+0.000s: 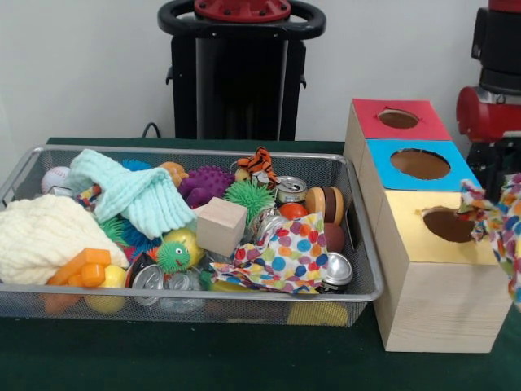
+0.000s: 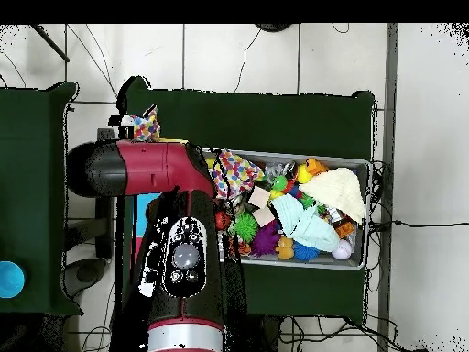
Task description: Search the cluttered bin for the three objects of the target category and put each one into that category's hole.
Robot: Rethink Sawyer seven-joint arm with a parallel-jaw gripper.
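Observation:
The wire mesh bin (image 1: 203,298) sits on the green table, full of clutter. One white polka-dot cloth (image 1: 285,257) lies in its front right part, also seen from overhead (image 2: 235,174). A second polka-dot cloth (image 1: 498,224) hangs in the air at the right edge, just beside and in front of the yellow-surrounded hole (image 1: 448,224). From overhead this cloth (image 2: 145,126) sticks out past the end of the red arm (image 2: 147,170). The gripper itself is hidden by the cloth and the arm. A bit of a third polka-dot cloth shows in the bin's left part, by the mint cloth.
The red-surrounded hole (image 1: 399,119) and blue-surrounded hole (image 1: 420,164) lie behind the yellow one. In the bin are a mint knitted cloth (image 1: 138,195), a cream knitted cloth (image 1: 41,236), a wooden cube (image 1: 221,226), cans, spiky balls and a toy tiger (image 1: 259,163).

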